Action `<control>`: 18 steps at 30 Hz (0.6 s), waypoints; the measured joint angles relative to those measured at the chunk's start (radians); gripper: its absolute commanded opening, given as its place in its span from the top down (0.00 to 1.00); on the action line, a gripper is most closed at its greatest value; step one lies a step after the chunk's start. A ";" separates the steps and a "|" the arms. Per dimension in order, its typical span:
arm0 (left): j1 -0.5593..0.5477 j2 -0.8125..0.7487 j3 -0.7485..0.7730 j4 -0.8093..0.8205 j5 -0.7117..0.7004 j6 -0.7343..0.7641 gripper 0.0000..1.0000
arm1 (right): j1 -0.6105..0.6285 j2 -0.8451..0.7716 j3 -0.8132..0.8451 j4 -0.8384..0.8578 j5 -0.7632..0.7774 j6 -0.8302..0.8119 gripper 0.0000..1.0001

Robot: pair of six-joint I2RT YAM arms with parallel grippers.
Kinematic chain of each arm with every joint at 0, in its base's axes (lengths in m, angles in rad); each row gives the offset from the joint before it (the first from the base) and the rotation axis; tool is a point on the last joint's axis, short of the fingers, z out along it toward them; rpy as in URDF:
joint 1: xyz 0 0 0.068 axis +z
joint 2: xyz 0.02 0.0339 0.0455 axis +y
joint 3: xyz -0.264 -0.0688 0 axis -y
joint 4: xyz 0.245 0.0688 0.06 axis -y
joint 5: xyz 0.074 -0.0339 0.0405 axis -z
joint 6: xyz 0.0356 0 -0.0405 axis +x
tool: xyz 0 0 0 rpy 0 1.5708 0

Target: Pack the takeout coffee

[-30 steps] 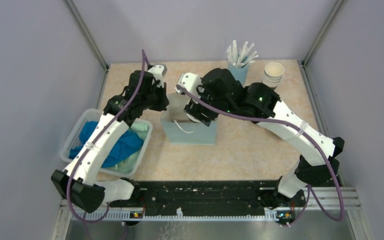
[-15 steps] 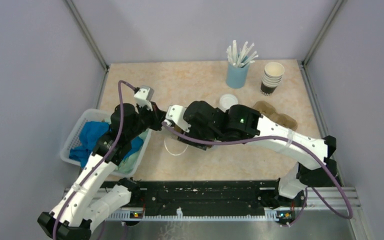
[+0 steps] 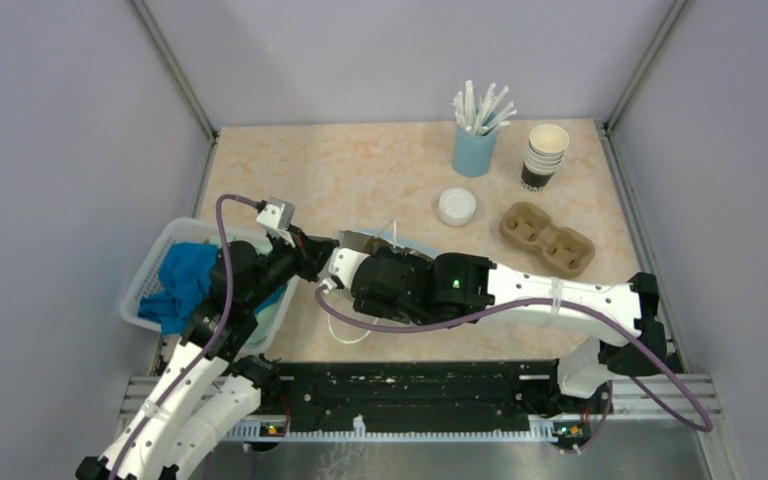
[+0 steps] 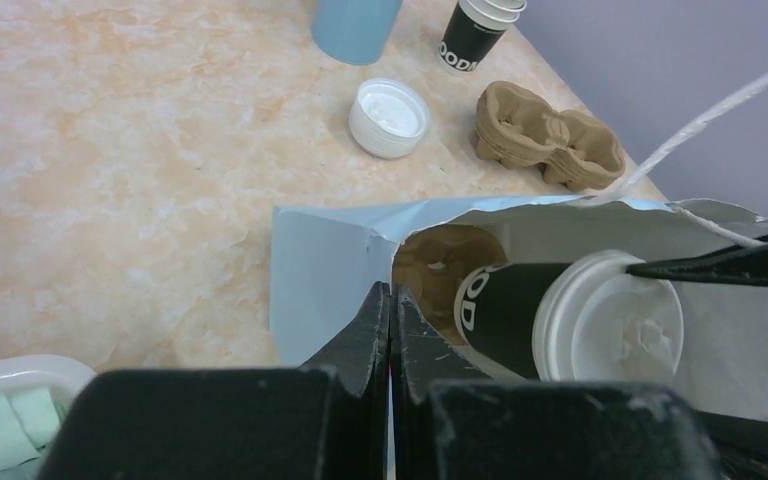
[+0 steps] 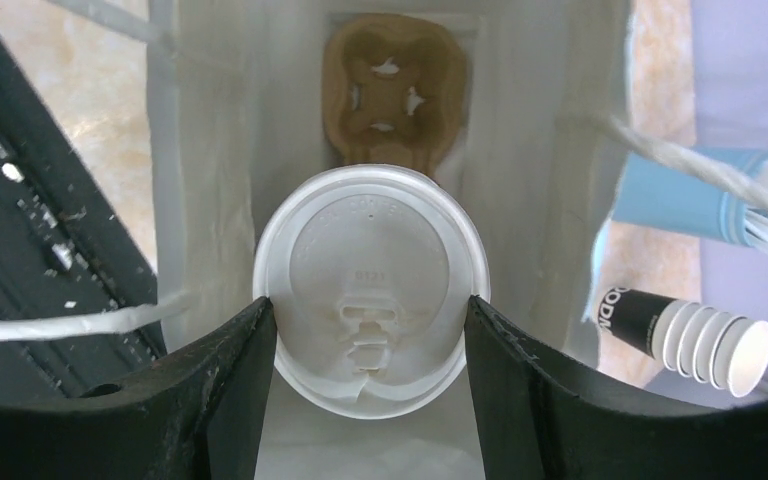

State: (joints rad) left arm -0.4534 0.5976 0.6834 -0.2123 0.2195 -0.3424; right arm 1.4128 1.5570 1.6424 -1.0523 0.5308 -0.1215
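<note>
Top view overhead; wrist views close, sharing takeout coffee [image 5: 370, 260], bag [image 4: 325, 285]

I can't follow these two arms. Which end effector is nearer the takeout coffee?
Right. The right end effector straddles the lid of the takeout coffee, fingers against both sides. The left end effector pinches the rim of the paper bag, beside the cup.

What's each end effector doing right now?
Left end effector: closed, pinching the paper bag at its rim.
Right end effector: closed on the takeout coffee, inside the bag.
</note>
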 measured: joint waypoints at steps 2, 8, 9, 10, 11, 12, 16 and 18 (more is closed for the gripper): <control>0.000 0.002 -0.005 0.012 0.014 -0.004 1.00 | 0.000 -0.001 -0.007 0.013 0.034 0.003 0.38; 0.000 0.020 -0.007 0.035 0.041 -0.026 1.00 | 0.000 -0.006 -0.075 0.064 0.085 -0.011 0.37; 0.000 0.020 -0.009 0.037 0.044 -0.027 1.00 | 0.000 -0.006 -0.089 0.071 0.085 -0.017 0.37; 0.000 0.020 -0.012 0.039 0.046 -0.027 1.00 | 0.000 -0.006 -0.103 0.079 0.085 -0.023 0.37; 0.000 0.020 -0.014 0.038 0.050 -0.026 1.00 | 0.000 -0.006 -0.112 0.085 0.085 -0.029 0.37; 0.000 0.020 -0.017 0.037 0.053 -0.026 1.00 | 0.000 -0.006 -0.121 0.093 0.085 -0.036 0.37; 0.000 0.018 -0.018 0.021 0.058 -0.022 1.00 | 0.000 0.005 -0.124 0.125 0.084 -0.056 0.37; 0.000 0.008 -0.019 0.008 0.057 -0.021 1.00 | 0.000 0.023 -0.123 0.147 0.082 -0.060 0.37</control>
State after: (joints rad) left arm -0.4534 0.6060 0.6643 -0.2043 0.2768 -0.3637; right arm 1.4128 1.5803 1.5196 -0.9054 0.6132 -0.1818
